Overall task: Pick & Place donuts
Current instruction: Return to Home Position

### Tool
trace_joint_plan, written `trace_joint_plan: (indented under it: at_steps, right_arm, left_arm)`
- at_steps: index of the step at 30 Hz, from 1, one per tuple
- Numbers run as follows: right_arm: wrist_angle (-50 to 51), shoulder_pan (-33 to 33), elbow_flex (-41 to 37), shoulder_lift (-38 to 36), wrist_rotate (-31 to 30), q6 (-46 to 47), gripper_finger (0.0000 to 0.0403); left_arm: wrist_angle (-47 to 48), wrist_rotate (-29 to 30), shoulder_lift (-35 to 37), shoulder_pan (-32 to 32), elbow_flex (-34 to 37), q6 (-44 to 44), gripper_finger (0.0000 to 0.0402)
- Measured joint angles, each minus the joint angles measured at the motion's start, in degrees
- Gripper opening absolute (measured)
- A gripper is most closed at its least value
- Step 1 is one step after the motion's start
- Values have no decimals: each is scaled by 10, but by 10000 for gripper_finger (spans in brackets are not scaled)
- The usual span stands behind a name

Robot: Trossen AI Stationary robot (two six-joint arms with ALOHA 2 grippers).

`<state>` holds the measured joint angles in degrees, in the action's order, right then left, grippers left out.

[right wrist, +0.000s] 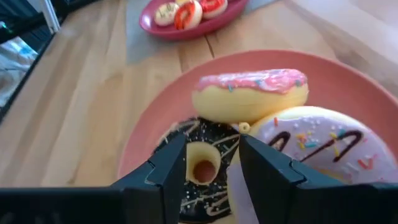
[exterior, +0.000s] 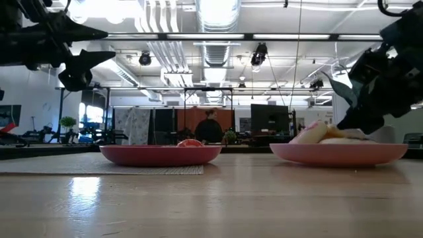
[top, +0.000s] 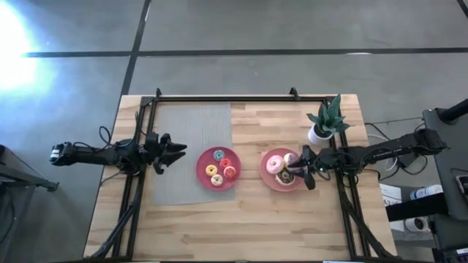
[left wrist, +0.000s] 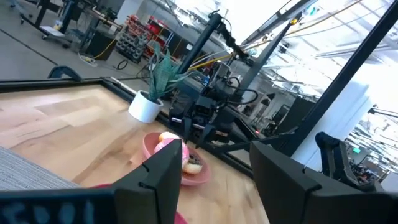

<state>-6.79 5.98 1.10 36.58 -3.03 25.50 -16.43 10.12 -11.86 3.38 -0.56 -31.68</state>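
Right claw (right wrist: 212, 149) hangs part-open over the dark brown donut (right wrist: 208, 134), gripping nothing; left claw (top: 173, 154) gapes empty above the mat (top: 191, 124).

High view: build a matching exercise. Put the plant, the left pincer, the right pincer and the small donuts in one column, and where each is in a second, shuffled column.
Column one:
1. plant
2. left pincer
3. right pincer
4. small donuts

Column two:
A. on the plate that overlaps the mat
B. in a white pot
C. above the mat
D. at the other plate, by the large donuts

Pairs: 1-B, 2-C, 3-D, 4-A.
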Motion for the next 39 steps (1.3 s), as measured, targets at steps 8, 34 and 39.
trace_joint_plan:
  at_steps: [8,34,39]
  right_arm:
    - [2,0,-4,0,0,0,134]
    - [0,0,-5,-1,0,0,137]
    - [0,0,-5,-1,0,0,132]
  left_arm:
    - [32,-6,64,-8,1,-9,163]
    - [139,-50,119,-40,2,214,163]
    - [139,-49,117,-40,2,208,163]
